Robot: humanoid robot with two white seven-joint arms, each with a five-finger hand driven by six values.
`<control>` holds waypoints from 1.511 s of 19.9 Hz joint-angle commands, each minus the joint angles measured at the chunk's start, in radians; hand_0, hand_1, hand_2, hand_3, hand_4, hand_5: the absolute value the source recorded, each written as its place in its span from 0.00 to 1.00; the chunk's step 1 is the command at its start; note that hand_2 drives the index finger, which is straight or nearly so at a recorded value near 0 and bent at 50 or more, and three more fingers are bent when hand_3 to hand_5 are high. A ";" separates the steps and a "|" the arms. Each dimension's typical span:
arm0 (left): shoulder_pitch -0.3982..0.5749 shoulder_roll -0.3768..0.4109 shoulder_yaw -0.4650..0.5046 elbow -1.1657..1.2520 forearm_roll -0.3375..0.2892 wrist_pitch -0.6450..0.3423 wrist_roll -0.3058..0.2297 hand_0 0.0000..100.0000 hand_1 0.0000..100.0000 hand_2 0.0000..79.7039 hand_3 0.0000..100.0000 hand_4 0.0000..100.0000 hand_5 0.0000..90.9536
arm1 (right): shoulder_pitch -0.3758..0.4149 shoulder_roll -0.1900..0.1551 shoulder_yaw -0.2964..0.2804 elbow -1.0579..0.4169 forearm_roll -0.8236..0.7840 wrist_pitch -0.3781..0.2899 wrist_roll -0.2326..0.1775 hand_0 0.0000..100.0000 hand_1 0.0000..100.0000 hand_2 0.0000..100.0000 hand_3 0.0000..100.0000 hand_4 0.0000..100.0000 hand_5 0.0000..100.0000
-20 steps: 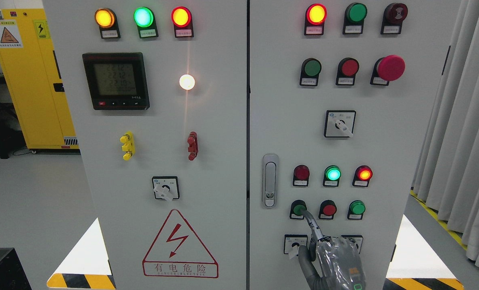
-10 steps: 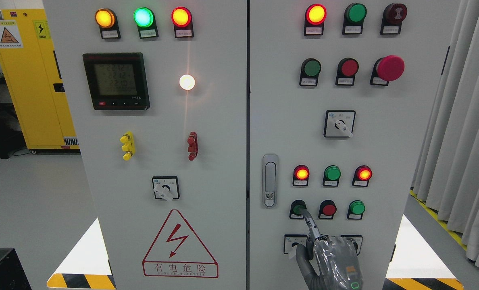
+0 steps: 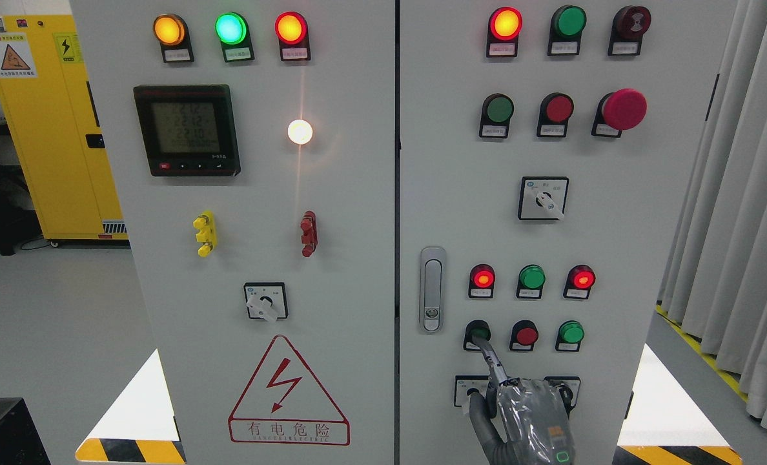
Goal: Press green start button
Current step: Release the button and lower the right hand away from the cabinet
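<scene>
**Operator:** Start with the big picture. What has changed?

**Me:** The grey control cabinet [image 3: 383,194] fills my view, with two door panels. On the right panel's lower lamp row, a second ago the middle green lamp [image 3: 532,278] was lit and the left red lamp [image 3: 482,278] was dark. Half a second ago that flipped, and it holds now: the left red lamp glows, the green one is dark, and the right red lamp [image 3: 582,278] is lit throughout. So I judge my press registered, though the green going out is not what I'd expect of a start command. I would check it.

**Operator:** Where is the button, and your hand?

**Me:** The green start button [image 3: 478,333] is leftmost in the row below those lamps, beside the red button [image 3: 525,335] and right of the door latch [image 3: 431,290]. My right hand [image 3: 532,420] comes up at the bottom edge, right of the middle, clenched, with only the index finger [image 3: 492,363] extended, its tip touching the button. It grasps nothing. My left hand is out of view.

**Operator:** Which way does the button face?

**Me:** It is round, so it has no long axis across the panel; its stroke runs straight into the door, and its face points out at me.
</scene>
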 commanded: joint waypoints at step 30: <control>0.000 0.001 0.001 0.000 0.000 0.000 0.001 0.12 0.56 0.00 0.00 0.00 0.00 | 0.176 -0.007 0.141 -0.190 -0.781 -0.101 0.132 0.88 0.81 0.00 0.21 0.26 0.25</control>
